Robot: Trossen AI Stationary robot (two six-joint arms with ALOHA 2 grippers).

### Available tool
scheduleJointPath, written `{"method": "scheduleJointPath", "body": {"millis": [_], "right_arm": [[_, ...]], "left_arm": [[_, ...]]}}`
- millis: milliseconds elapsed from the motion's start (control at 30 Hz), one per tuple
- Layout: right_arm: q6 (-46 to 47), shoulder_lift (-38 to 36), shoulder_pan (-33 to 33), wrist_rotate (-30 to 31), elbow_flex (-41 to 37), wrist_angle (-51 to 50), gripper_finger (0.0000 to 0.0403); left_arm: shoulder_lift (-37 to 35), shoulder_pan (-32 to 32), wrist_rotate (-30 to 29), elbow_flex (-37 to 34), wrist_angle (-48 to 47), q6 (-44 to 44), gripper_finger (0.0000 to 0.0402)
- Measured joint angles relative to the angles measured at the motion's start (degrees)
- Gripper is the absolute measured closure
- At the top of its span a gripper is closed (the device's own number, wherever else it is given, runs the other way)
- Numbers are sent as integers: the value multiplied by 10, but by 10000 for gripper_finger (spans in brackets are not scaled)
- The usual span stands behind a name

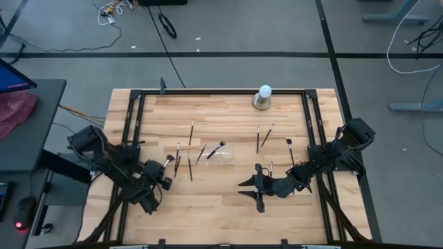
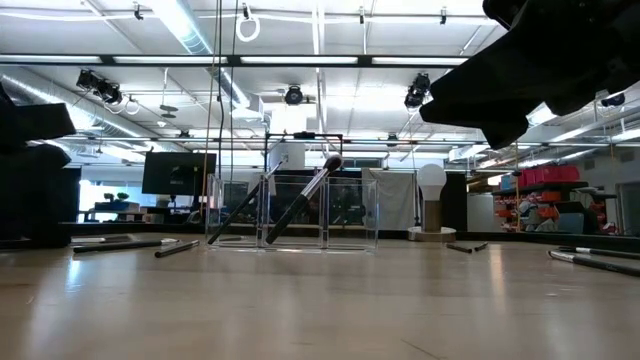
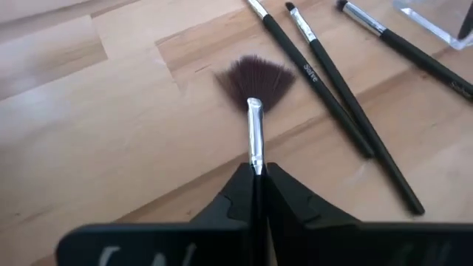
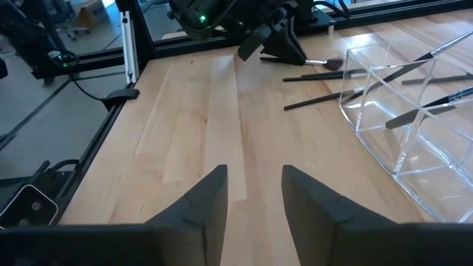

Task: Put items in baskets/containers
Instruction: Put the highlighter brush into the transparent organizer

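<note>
The left pincer (image 3: 255, 193) is clenched on a fan brush (image 3: 253, 89) low over the table (image 3: 96, 148), near loose brushes (image 3: 325, 81). Farther off stands the clear holder (image 1: 216, 156); a thin ferrule grip could pivot and miss a compartment. The right pincer (image 4: 253, 193) waits released.

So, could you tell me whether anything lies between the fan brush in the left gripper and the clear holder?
The left gripper is shut on the fan brush. Between it and the clear holder, several loose brushes lie flat on the table. They stay low, so a lifted carry should probably pass over them. Nothing else shows in the way.
</note>
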Motion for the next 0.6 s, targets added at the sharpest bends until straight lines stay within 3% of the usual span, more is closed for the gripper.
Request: {"method": "scheduleJointPath", "body": {"millis": [200, 400, 600], "right_arm": [[0, 0, -1, 0, 0, 7, 273], [0, 0, -7, 0, 0, 17, 273], [-5, 0, -10, 0, 0, 53, 273]], "left_arm": [[-47, -12, 11, -1, -16, 4, 381], [-94, -12, -59, 12, -22, 60, 376], [-106, -11, -157, 74, -19, 184, 378]]}}
